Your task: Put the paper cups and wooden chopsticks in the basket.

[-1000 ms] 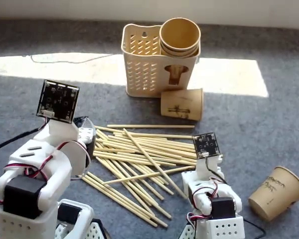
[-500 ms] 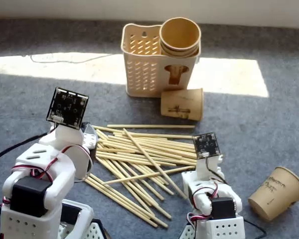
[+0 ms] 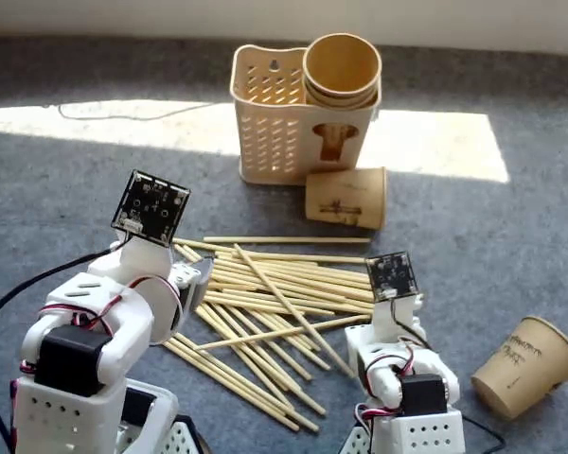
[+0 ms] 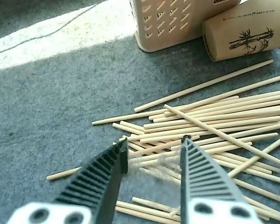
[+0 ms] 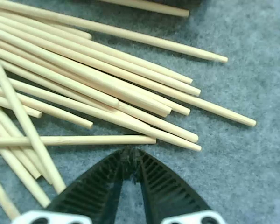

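While my left end effector (image 4: 154, 142) hangs open and empty over the chopsticks (image 4: 200, 123), my right end effector (image 5: 129, 151) sits closed beside them.

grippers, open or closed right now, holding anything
Left gripper: open, empty, over the chopsticks.
Right gripper: shut, holding nothing.

Your cream slotted basket (image 3: 270, 132) stands upright, with a stack of paper cups (image 3: 341, 66) nested in its right end. You have 1 printed cup (image 3: 346, 199) on its side just beside the basket's front, and a second cup (image 3: 525, 367) tipped over well apart at right. The wooden chopsticks (image 3: 284, 293) lie scattered in a loose, crisscrossed pile.
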Robot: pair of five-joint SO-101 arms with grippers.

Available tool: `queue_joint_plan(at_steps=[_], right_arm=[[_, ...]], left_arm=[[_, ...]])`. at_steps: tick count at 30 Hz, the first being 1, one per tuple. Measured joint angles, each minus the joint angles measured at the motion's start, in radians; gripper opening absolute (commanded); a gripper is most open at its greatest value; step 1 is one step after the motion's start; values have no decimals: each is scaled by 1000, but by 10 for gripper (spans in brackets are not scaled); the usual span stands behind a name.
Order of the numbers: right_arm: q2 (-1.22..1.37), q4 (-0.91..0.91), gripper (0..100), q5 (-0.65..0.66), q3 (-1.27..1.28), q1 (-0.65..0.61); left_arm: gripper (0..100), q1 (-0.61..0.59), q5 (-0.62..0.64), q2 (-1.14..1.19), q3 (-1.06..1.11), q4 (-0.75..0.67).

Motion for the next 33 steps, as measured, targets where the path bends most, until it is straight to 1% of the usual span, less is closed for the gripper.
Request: queue_joint_plan(at_steps=[3, 8, 12, 17, 22, 26, 33], right_arm=[[0, 0, 10, 0, 0, 0], [0, 0, 10, 0, 0, 0], [0, 0, 10, 0, 0, 0], [0, 0, 10, 0, 0, 0], [0, 0, 10, 0, 0, 0], [0, 0, 10, 0, 0, 0], [0, 0, 10, 0, 0, 0]], left_arm=[[190, 51, -6, 0, 5, -5], [190, 150, -5, 17, 6, -75], [212, 161, 9, 175, 6, -143], [217, 210, 9, 400, -89, -150], [217, 270, 9, 568, -181, -153], [217, 288, 9, 629, -209, -160], [217, 288, 12, 631, -210, -160]])
